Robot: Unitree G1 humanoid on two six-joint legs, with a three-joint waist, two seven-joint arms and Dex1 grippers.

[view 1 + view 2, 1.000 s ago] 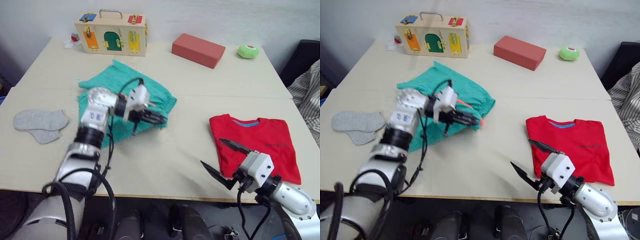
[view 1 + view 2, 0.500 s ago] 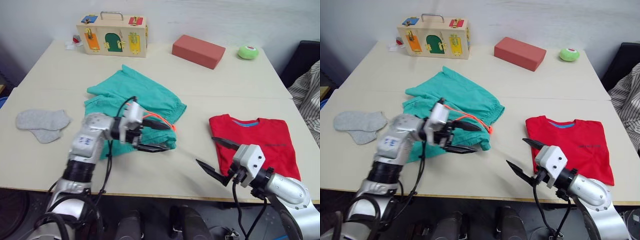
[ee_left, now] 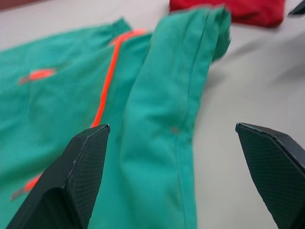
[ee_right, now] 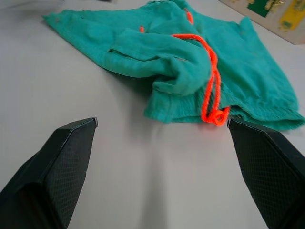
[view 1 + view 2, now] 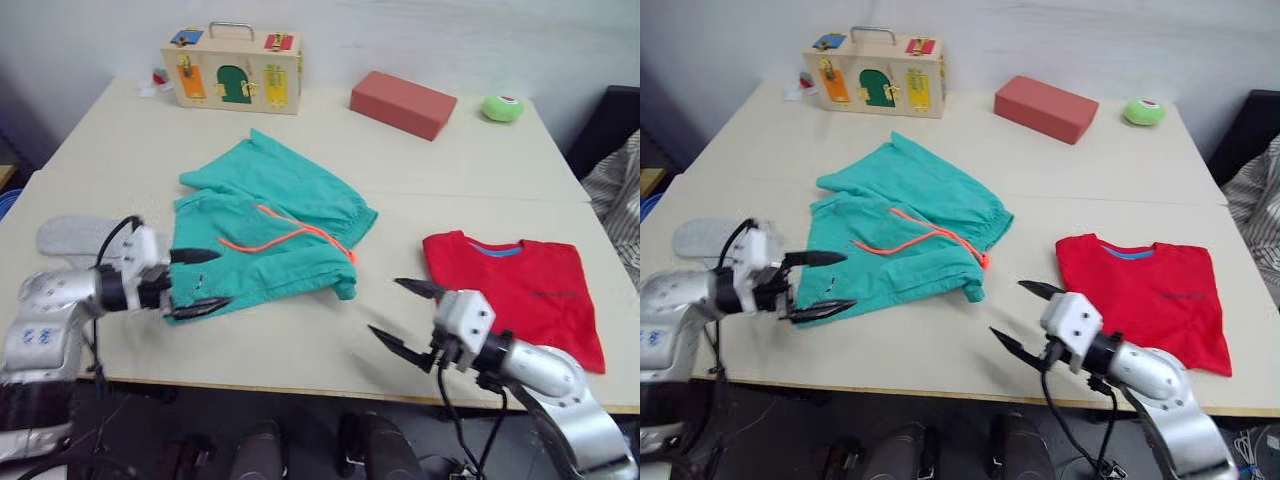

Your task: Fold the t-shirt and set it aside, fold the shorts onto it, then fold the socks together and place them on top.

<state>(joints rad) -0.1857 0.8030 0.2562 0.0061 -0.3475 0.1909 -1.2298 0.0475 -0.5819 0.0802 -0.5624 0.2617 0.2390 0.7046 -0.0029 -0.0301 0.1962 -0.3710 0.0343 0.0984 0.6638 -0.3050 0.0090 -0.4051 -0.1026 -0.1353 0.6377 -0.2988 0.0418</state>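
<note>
**Shorts fold pending, both hands empty**

Currently the shorts (image 5: 268, 232) lie rumpled mid-desk (image 5: 300, 340), long axis running from the near-left corner up toward the waistband and orange drawstring (image 5: 290, 235) on the right. Left hand (image 5: 197, 281) sits at the shorts' near-left hem, fingers spread wide, holding nothing, tips just at the cloth edge. Right hand (image 5: 405, 318) hovers just right of the shorts' waistband corner, also wide and empty, not touching. T-shirt (image 5: 515, 290) lies folded further right of the shorts, beyond the right hand. Socks (image 5: 75, 233) lie left of the shorts, behind the left arm. Left hand is the nearer one; judging by this, a hem grab comes next, folding along the long axis.
</note>
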